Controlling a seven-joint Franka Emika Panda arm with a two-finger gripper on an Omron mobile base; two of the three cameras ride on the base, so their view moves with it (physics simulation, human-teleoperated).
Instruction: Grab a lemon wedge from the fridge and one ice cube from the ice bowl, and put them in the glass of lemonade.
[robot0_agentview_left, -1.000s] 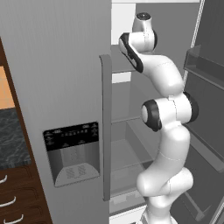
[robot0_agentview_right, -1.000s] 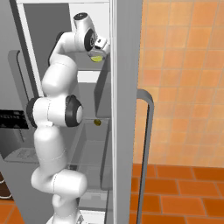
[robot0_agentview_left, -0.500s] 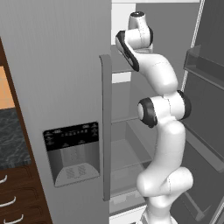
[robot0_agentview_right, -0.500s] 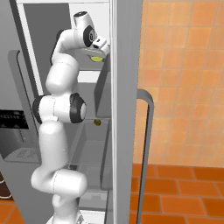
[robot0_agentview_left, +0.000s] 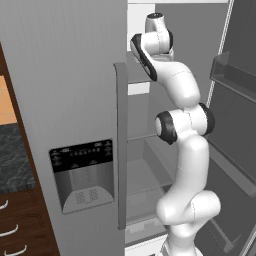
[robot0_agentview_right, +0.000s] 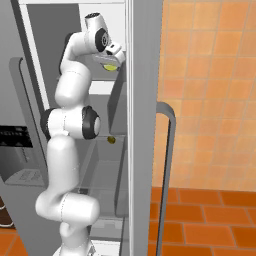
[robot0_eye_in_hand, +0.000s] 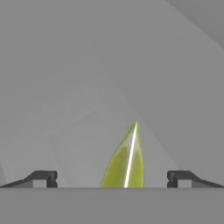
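**Two dark tips stand wide apart around a lemon wedge high in the fridge**

Nearest in the left base view, the closed fridge (robot0_agentview_left: 65, 100) door takes up the left half of the frame, its black dispenser panel (robot0_agentview_left: 82, 172) at lower left beside a long vertical handle (robot0_agentview_left: 120, 145). An orange tiled floor (robot0_agentview_right: 210, 220) and wall occupy the right side of the right base view, past the edge of the open door (robot0_agentview_right: 142, 125) and its own handle (robot0_agentview_right: 167, 175).

Behind the doors, the grey fridge interior opens at centre frame, with shelves and a clear drawer low down; the white arm rises through this gap, close to the open door's bins on the right of the left base view.

Farthest, at top centre of the right base view, the gripper (robot0_agentview_right: 116, 54) reaches the upper shelf. In the hand view its fingertips (robot0_eye_in_hand: 43, 178) are spread wide, the lemon wedge (robot0_eye_in_hand: 126, 162) between them, touching neither. It also shows yellow-green just below the hand.
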